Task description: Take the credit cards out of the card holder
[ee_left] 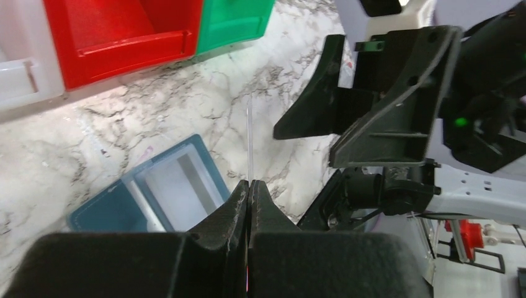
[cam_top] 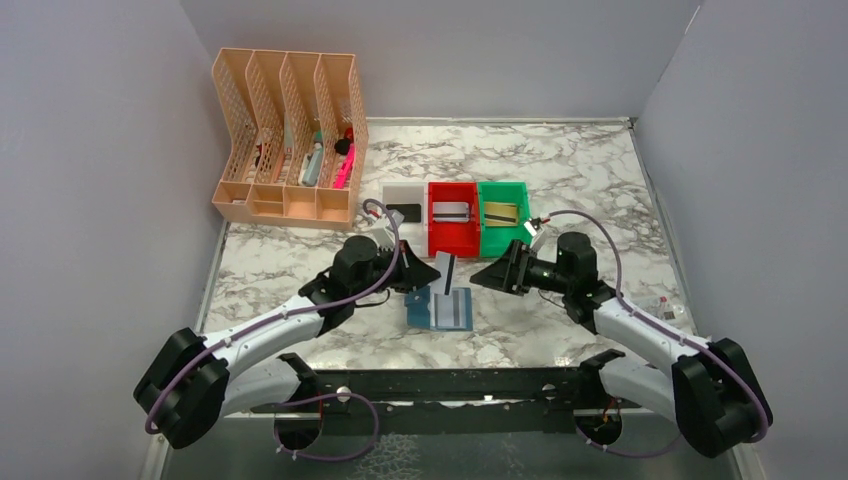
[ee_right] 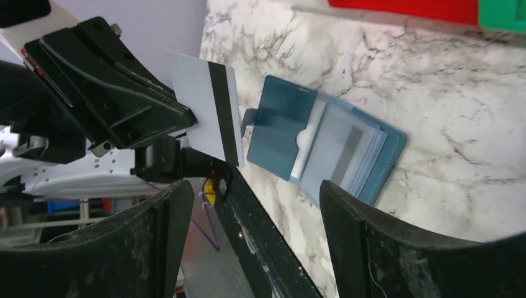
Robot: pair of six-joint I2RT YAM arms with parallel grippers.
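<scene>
The blue card holder lies open on the marble table between the two arms, its pale clear pockets facing up. A dark-striped card shows through one pocket. My left gripper is shut on a white credit card with a black stripe and holds it on edge above the card holder. In the left wrist view this card is only a thin line rising from the fingertips. My right gripper is open and empty, facing the card from the right.
A white bin, a red bin and a green bin stand in a row behind the card holder, each with a card inside. A peach mesh file rack stands at the back left. Grey walls enclose the table.
</scene>
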